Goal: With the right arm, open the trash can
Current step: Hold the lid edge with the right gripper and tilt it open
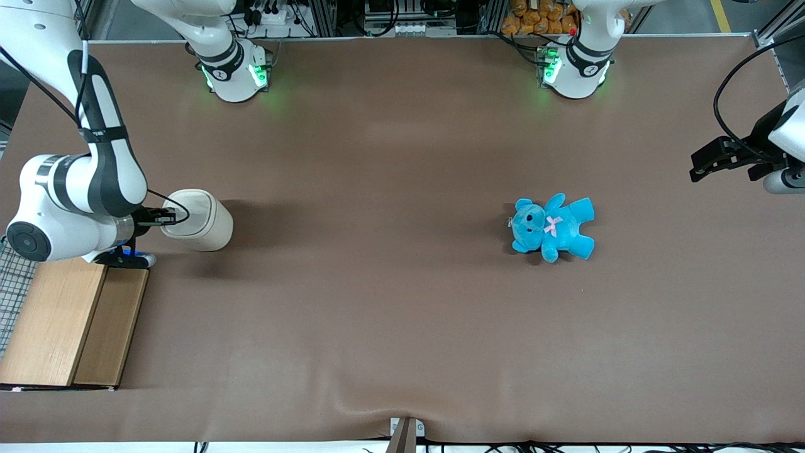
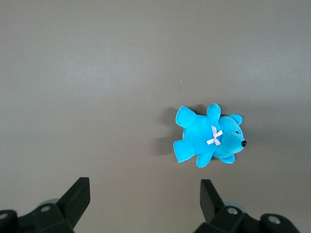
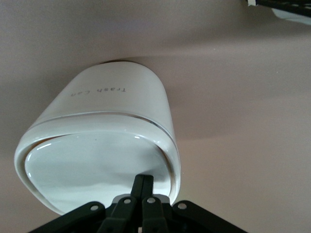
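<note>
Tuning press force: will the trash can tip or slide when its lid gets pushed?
Trash can looks like light, hollow plastic, taller than wide, so an off-centre push may tip it. Its smooth base may slide on the table. The end effector, fingers together, sits at the lid edge.

Right arm (image 1: 75, 189) bent low, gripper (image 3: 144, 187) jaws pressed together.

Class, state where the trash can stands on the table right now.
The trash can stands toward the working arm's end of the table, just farther from the front camera than the wood-topped basket, with the gripper, fingers together, at its lid's edge.
</note>
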{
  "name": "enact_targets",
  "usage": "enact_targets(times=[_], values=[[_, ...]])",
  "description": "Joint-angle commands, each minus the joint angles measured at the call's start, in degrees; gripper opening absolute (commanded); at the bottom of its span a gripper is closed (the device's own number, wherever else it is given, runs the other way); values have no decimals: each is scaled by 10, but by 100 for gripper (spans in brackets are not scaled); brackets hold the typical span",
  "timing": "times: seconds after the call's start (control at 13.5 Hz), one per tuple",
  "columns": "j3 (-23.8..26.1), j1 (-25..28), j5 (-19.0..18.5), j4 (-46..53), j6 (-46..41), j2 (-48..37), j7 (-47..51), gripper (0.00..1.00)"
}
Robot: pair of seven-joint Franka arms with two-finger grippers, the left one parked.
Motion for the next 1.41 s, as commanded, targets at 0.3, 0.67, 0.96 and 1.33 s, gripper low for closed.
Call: enact_targets(times=[0.3,0.67,0.96,1.33], values=[[9,-14,-13,-57,103,32,-8,0],[9,-14,-11,-55,85,8,-6,0],[9,-11,-9,-35,6,-65,0,0],[11,-8,-9,109,-154,-108,2,0]])
